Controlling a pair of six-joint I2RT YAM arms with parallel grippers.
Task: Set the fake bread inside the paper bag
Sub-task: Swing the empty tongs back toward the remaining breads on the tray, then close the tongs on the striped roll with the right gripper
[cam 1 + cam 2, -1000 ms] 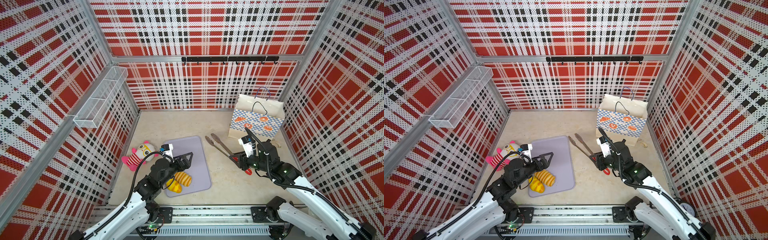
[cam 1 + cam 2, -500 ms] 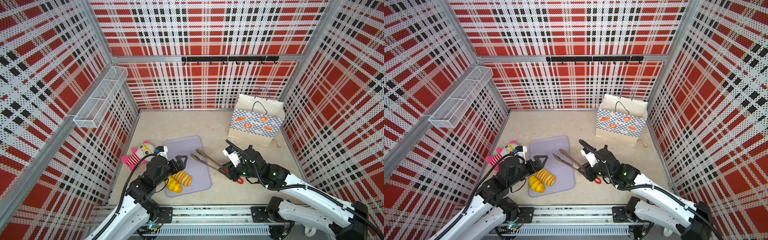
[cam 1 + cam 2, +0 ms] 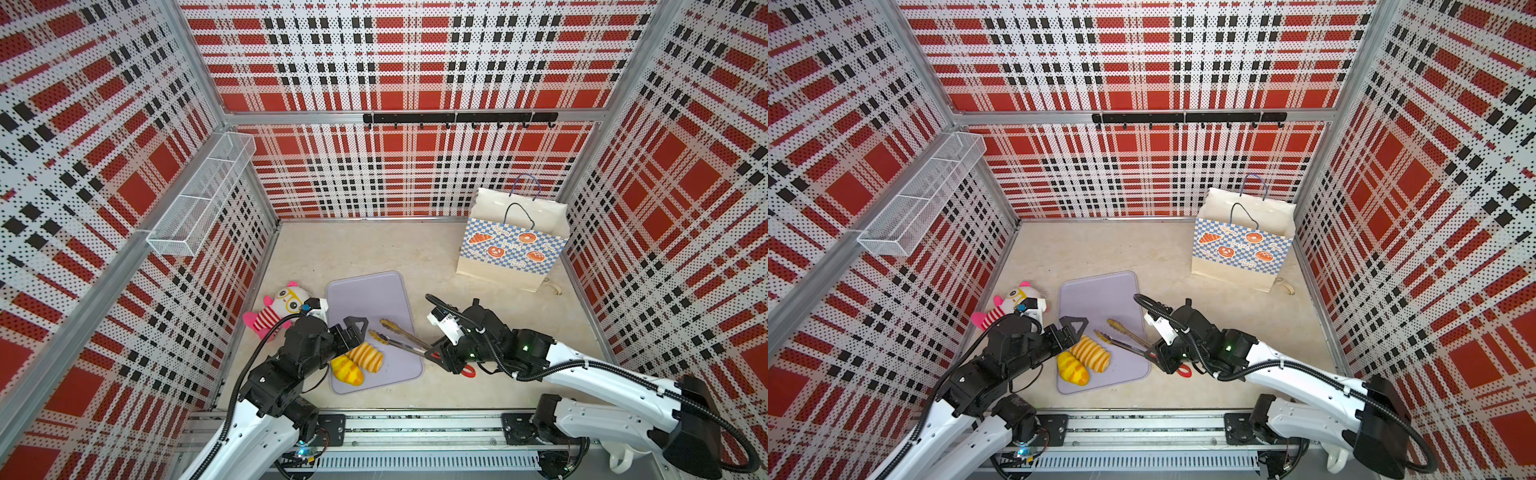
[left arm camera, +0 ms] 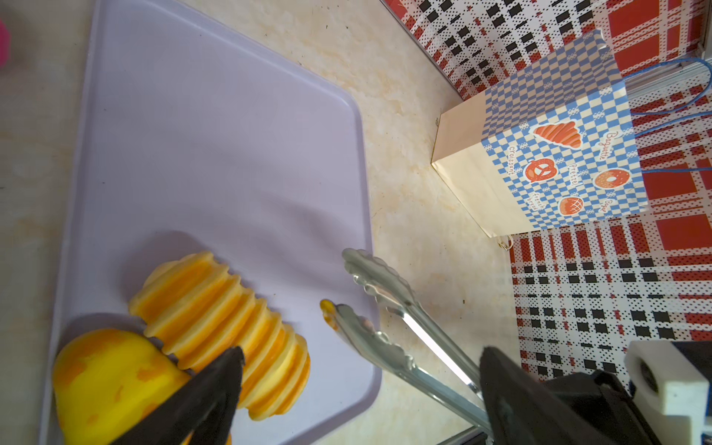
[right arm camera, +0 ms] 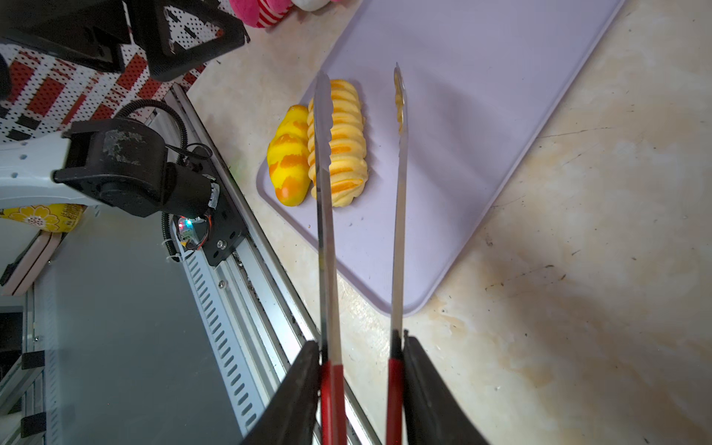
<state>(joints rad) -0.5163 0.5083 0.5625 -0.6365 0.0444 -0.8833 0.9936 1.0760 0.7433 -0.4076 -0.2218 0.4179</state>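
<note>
Two pieces of fake bread lie side by side at the near end of the lavender tray (image 3: 370, 299): a ridged loaf (image 3: 366, 356) (image 4: 215, 308) and a smoother yellow one (image 3: 347, 370) (image 5: 287, 158). My right gripper (image 3: 436, 353) (image 5: 361, 346) is shut on the red handles of metal tongs (image 3: 401, 338) (image 5: 325, 162). The tongs' arms are spread, with their tips over the tray right beside the ridged loaf. My left gripper (image 3: 356, 334) (image 4: 361, 352) is open, held well above the tray. The paper bag (image 3: 511, 245) (image 3: 1241, 245) stands upright at the back right, its mouth open.
A pink-and-white striped plush doll (image 3: 278, 309) lies left of the tray beside the left arm. A wire basket (image 3: 199, 208) hangs on the left wall and a hook rail (image 3: 457, 118) on the back wall. The metal base rail (image 3: 415, 424) runs along the front edge.
My right arm has swung left and lower, carrying the tongs from the middle of the floor to the tray, tips now beside the bread. The left gripper has shifted slightly and stays open.
</note>
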